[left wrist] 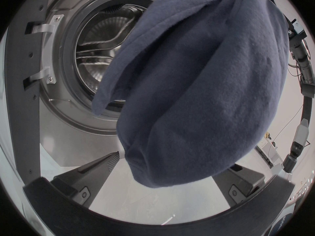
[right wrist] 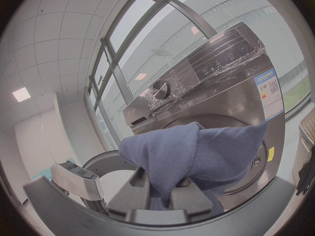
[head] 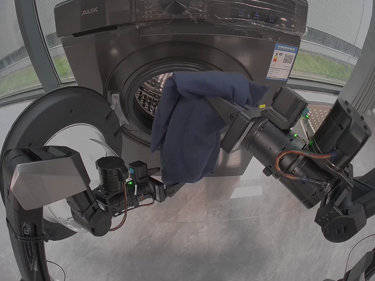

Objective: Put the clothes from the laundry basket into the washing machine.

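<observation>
A dark blue garment [head: 187, 125] hangs in front of the open drum [head: 150, 94] of the washing machine [head: 179, 32]. My right gripper [head: 214, 103] is shut on its upper part, and the cloth drapes over the fingers [right wrist: 190, 194]. In the left wrist view the garment [left wrist: 203, 92] covers much of the drum mouth [left wrist: 95, 49]. My left gripper [head: 177, 186] sits low, just under the garment's bottom fold. Its fingers [left wrist: 98, 167] are spread wide and hold nothing, with the fold hanging between them.
The round machine door [head: 58, 129] is swung open to the left, close to my left arm. A pale perforated laundry basket [head: 314, 116] stands on the floor to the right of the machine. Grey tiled floor [head: 218, 231] lies in front.
</observation>
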